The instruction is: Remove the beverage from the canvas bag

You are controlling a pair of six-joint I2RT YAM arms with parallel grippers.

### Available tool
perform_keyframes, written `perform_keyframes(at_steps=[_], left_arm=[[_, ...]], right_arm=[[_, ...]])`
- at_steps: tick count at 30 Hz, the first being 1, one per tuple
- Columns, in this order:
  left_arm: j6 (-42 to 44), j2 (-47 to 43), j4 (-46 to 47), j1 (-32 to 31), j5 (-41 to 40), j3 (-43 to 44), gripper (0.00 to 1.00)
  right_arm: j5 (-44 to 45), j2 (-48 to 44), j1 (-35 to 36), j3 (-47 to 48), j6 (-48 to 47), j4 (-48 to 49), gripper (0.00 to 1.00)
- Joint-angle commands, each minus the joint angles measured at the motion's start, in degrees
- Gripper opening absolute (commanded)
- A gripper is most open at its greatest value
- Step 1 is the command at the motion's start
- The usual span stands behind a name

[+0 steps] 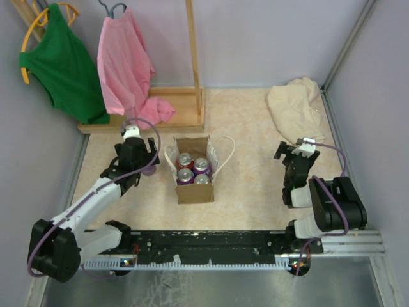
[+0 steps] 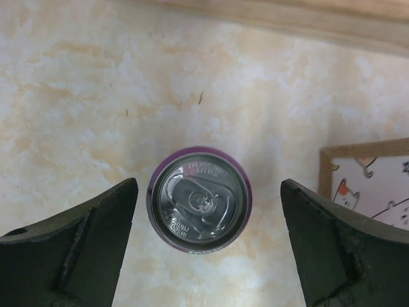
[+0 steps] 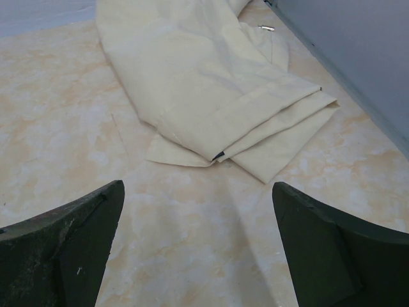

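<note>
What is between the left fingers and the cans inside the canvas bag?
Nothing covers them. The left fingers stand open over a purple can upright on the table, left of the canvas bag. The bag's top is open, with four can tops exposed and its handles draped to the sides.

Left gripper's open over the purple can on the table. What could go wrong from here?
1. The purple can stands upright between the fingers of the open left gripper; a sideways retreat could topple it.
2. The canvas bag holds four cans packed tight, leaving little finger room.
</note>
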Motion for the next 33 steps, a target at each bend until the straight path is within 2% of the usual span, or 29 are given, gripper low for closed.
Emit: perform_keyframes(at_steps=[1,7,16,24,33], left_arm=[[-0.06,-1.98,1.77,0.31,-1.14,2.3,0.99],[-0.35,-3.53,-1.12,0.23,0.45,4.57,0.99],[5.7,-10.53,-6.85,0.17,10.35,21.34,0.99],[7.33,-2.59,-13.52,-0.43,31.22,32.96,0.87],[18.49,9.02,-22.38,-9.81,32.93,40.03,0.84]], right_arm=[[0.0,0.16,-0.24,0.37,-0.52,2.4,0.99],[0.0,0.15,-0.37,0.37,-0.56,2.43,0.99],[0.0,0.14,-0.26,0.37,-0.52,2.4,0.99],[0.01,0.16,-0.27,0.36,-0.55,2.42,0.99],[0.04,0.14,-0.28,0.33,-0.53,2.46,0.99]])
